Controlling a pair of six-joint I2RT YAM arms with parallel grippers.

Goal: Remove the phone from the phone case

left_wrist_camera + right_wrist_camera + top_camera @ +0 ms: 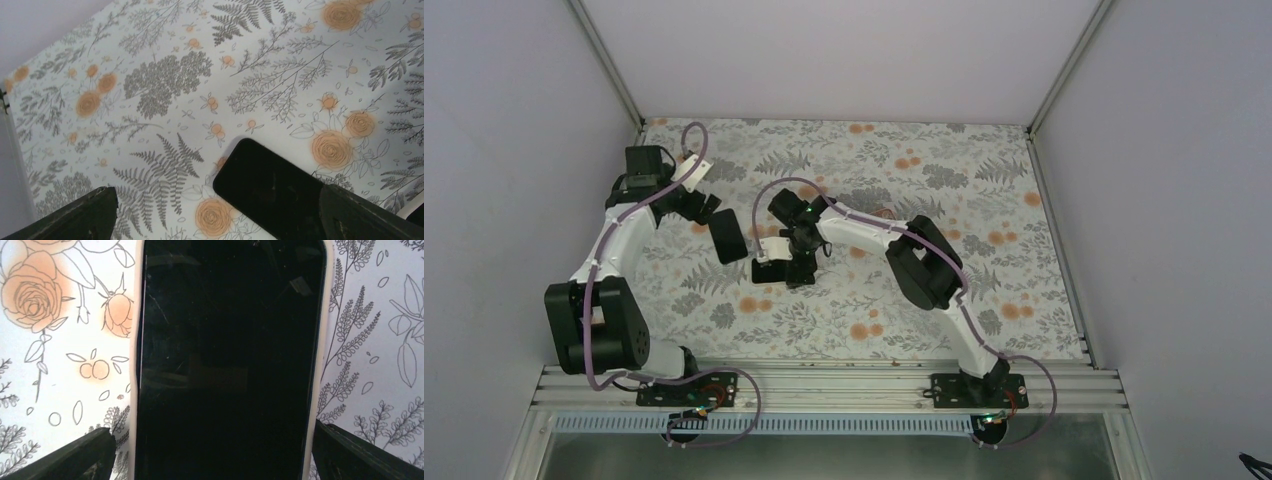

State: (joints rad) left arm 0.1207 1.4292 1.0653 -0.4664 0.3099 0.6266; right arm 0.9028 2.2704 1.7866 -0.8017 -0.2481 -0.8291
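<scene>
A bare black phone (727,238) lies flat on the floral table, with no rim around it. In the left wrist view the phone (270,192) sits low and right, one corner behind my right-hand finger (360,215). My left gripper (217,192) hangs open well above the table, holding nothing; from above the left gripper (711,212) is just behind the phone. The phone case (134,365) has a cream rim and a dark, glossy inside. It lies flat between the spread fingers of my open right gripper (212,432). From above the case (770,268) is a dark patch under the right gripper (787,258).
The floral tablecloth (944,200) covers the table, walled by white panels at the back and sides. The metal rail (824,385) with both arm bases runs along the near edge. The phone and case lie a short gap apart, left of centre.
</scene>
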